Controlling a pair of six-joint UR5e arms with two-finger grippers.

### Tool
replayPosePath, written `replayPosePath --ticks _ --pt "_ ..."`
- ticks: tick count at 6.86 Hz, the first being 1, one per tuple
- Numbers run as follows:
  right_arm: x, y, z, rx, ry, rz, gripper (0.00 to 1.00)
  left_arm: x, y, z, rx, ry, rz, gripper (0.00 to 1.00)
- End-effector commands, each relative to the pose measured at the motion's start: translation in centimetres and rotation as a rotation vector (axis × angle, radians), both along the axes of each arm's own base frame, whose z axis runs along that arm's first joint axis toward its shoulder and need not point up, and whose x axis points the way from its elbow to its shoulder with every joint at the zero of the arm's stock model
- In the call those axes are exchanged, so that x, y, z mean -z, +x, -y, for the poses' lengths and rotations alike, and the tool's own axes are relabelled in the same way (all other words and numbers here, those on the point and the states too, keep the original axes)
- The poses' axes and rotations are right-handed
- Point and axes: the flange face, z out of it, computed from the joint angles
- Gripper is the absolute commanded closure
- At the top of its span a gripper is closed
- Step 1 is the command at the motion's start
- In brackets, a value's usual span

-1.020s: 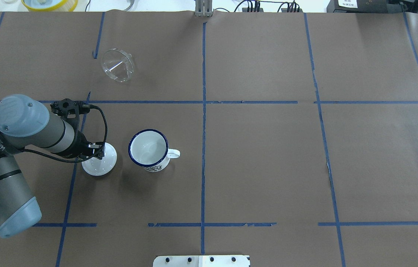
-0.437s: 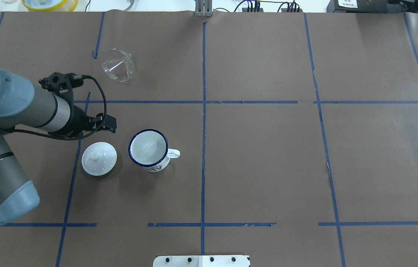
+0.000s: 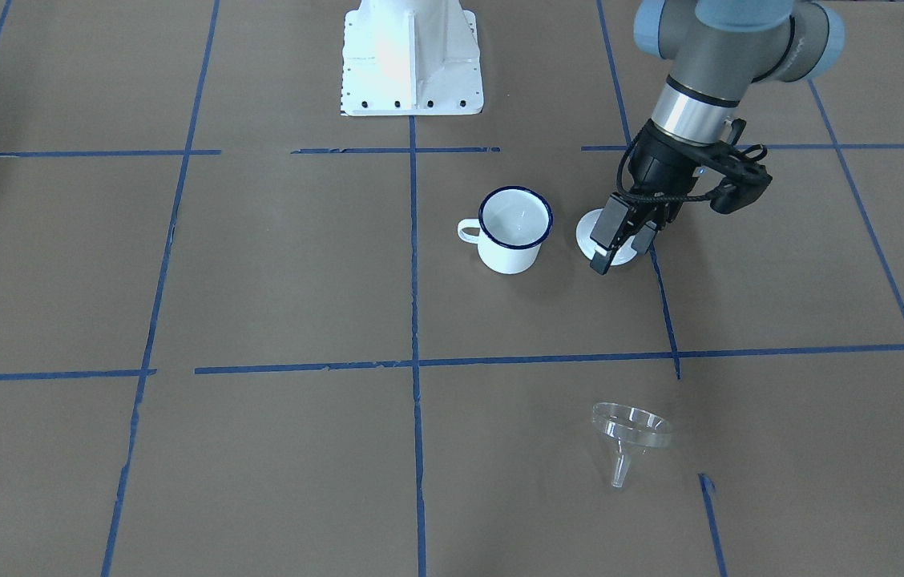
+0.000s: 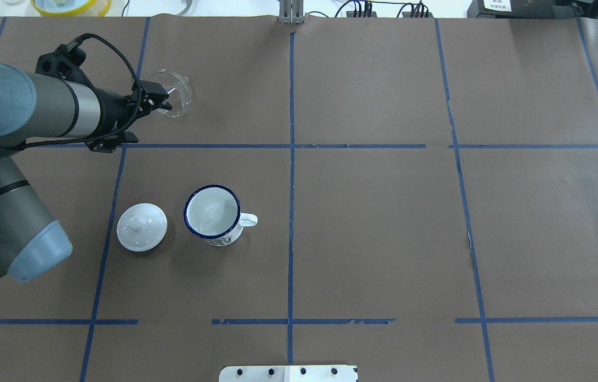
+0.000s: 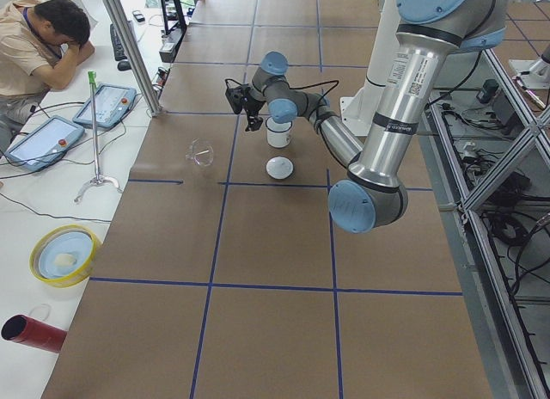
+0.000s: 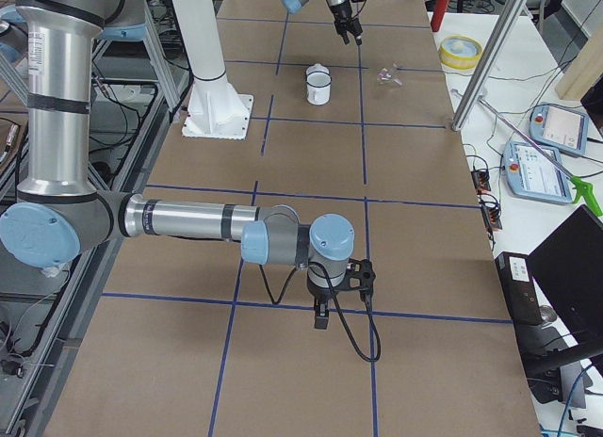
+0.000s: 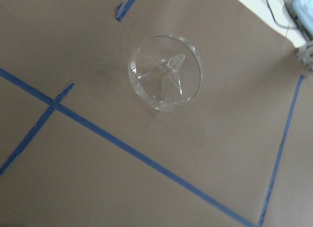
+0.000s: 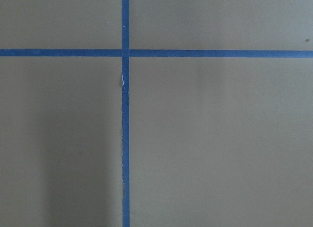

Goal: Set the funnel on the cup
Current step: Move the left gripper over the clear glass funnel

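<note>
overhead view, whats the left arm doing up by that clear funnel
The left claw hangs open and empty in the air near the funnel, not touching it. The funnel lies on the table. The cup stands empty beside a white lid. The right claw hangs far from all of them.

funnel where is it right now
In the overhead view the funnel lies on the robot's left side of the table, past the blue tape line, farther out than the lid and the cup.
</note>
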Motion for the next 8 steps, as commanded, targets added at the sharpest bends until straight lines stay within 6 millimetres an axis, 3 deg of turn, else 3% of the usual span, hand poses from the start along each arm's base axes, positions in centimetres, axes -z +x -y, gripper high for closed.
replayPosePath --ticks 1,3,6,8 --pt "0.0 0.0 0.0 0.000 0.000 0.000 0.00 -4.9 4.6 5.7 0.203 -0.096 -0.161 0.00" --pt "0.0 0.0 0.0 0.000 0.000 0.000 0.00 -8.6 7.1 8.6 0.341 -0.083 -0.219 0.00" --pt "0.0 0.0 0.0 0.000 0.000 0.000 0.00 -10.1 7.8 10.6 0.402 -0.117 -0.225 0.00" --pt "0.0 0.0 0.0 0.000 0.000 0.000 0.00 -10.1 6.7 12.9 0.450 -0.134 -0.241 0.07"
